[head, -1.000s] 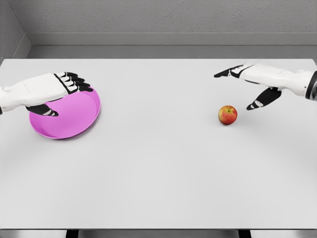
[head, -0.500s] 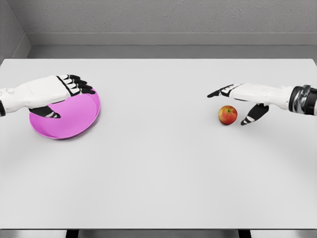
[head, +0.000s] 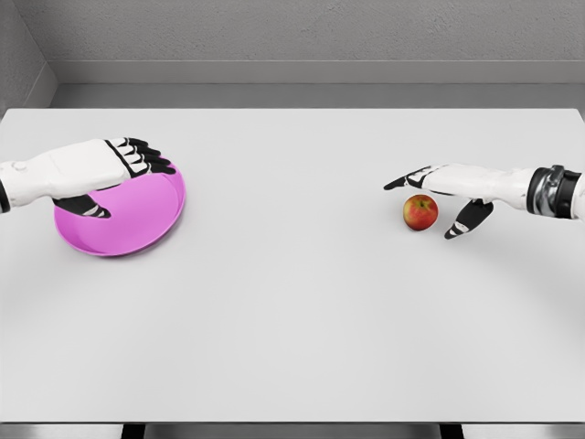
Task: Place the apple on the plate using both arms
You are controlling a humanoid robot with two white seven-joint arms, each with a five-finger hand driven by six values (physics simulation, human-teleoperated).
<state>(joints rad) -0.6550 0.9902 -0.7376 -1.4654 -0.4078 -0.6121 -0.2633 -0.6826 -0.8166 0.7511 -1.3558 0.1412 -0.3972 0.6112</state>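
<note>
A red and yellow apple [head: 420, 212] rests on the white table [head: 292, 302] at the right. My right hand [head: 437, 199] hovers over it with fingers spread, long fingers reaching past its far side and the thumb near its right side; it holds nothing. A magenta plate [head: 128, 219] lies at the left. My left hand [head: 119, 174] stays above the plate's far left part, fingers relaxed and empty, covering part of its rim.
A grey wall [head: 292, 37] runs behind the table's far edge. The table's front edge [head: 292, 422] lies at the bottom of the view.
My right hand has come down and forward toward the apple, now straddling it. The left hand shifted slightly over the plate early on, then held still. The apple has not moved.
</note>
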